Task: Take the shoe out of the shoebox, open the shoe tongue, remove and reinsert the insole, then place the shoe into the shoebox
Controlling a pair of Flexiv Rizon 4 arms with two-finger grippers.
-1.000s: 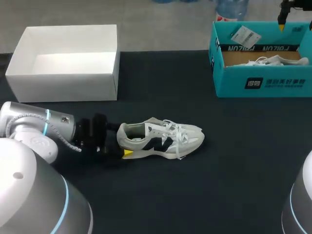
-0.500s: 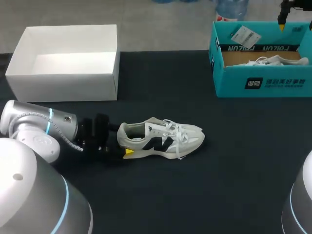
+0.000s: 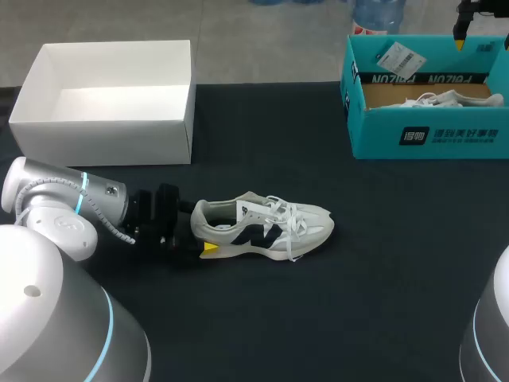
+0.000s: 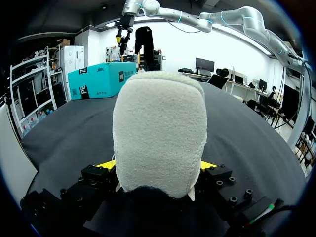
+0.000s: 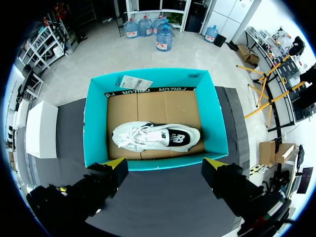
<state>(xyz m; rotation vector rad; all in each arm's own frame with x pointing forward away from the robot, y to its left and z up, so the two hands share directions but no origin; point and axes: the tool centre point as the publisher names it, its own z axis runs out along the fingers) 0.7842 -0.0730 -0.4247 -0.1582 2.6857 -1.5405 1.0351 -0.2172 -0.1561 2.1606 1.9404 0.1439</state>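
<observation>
Shoe [image 3: 266, 229] lies out of the teal shoebox [image 3: 425, 135] on the table [image 3: 382, 263], left gripper [image 4: 158, 167] pinching its heel, right gripper [image 5: 165, 165] spread above the box (second shoe [image 5: 155, 138] inside); tongue, insole and return seemingly remain.

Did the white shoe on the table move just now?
No. The white sneaker lies in the same spot as before, its toe no nearer the teal shoebox.
</observation>
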